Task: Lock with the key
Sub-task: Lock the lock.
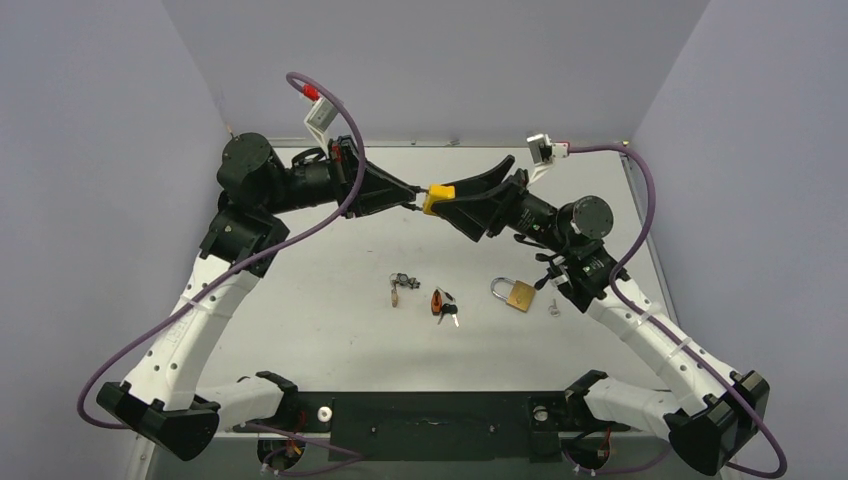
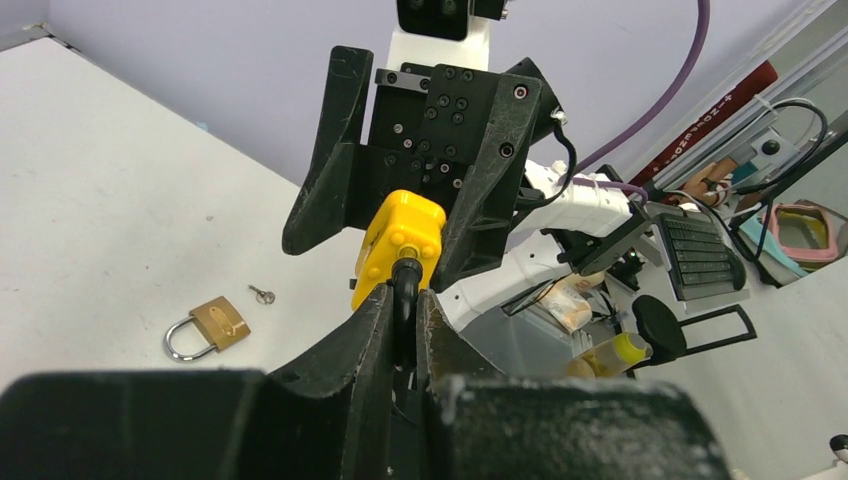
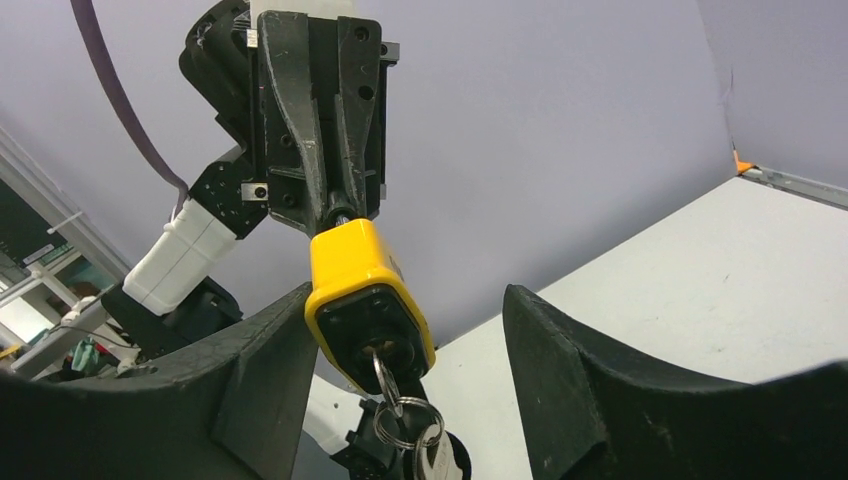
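A yellow padlock [image 1: 437,197] hangs in the air between my two grippers above the far middle of the table. My left gripper [image 2: 403,296] is shut on its black shackle [image 2: 405,278], just above the yellow body [image 2: 400,238]. In the right wrist view the padlock [image 3: 362,290] shows its keyhole end, with a key ring and a silver key [image 3: 425,455] hanging from the keyhole. My right gripper [image 3: 405,385] is open, its fingers spread wide on either side of the padlock body, and the left finger [image 3: 265,385] lies close against the padlock's side.
On the table below lie a brass padlock [image 1: 516,293], a small loose key [image 1: 553,307], a bunch of keys with orange and black heads [image 1: 442,304] and a small metal lock [image 1: 400,286]. Purple walls close the back and sides.
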### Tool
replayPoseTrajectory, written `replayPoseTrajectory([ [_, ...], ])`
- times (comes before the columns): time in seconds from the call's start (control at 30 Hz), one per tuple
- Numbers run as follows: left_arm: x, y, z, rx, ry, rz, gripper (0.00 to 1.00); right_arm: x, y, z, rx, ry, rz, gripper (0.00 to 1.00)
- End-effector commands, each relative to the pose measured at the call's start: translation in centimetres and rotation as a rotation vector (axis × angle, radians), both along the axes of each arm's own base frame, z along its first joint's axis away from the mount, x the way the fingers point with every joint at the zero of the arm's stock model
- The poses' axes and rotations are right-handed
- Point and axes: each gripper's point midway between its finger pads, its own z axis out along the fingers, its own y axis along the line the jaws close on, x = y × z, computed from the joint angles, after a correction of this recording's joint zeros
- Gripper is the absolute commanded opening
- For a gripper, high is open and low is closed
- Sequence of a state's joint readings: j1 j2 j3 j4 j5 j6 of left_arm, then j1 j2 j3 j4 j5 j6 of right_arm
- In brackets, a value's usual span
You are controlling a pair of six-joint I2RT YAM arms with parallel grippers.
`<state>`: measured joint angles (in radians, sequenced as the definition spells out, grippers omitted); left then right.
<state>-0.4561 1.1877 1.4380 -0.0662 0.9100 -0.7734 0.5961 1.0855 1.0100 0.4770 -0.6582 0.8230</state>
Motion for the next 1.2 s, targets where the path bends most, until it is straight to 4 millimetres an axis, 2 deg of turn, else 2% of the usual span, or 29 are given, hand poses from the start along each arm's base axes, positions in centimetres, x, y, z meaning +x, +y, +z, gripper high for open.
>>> replayPoseTrajectory([
  [0.0,-1.2,0.9,3.0,-0.019,-0.114,0.061,0.0,-1.3,-1.1,3.8,0.06,-0.122,-0.01,0.6],
  [0.33,-1.4,0.8,3.8,-0.033,-0.104,0.072,0.0,-2.6,-0.9,4.6,0.034,-0.167,0.003,0.52],
  [0.73,-1.5,1.0,4.9,-0.064,-0.1,0.079,0.0,-2.5,-0.8,3.1,-0.009,-0.167,0.001,0.51],
  [0.87,-1.4,1.0,4.8,-0.065,-0.096,0.081,0.0,-2.8,-0.8,3.1,-0.01,-0.17,0.005,0.45],
  [1.17,-1.0,0.8,4.7,-0.067,-0.088,0.084,0.0,-3.2,-0.7,2.8,-0.014,-0.169,0.032,0.39],
])
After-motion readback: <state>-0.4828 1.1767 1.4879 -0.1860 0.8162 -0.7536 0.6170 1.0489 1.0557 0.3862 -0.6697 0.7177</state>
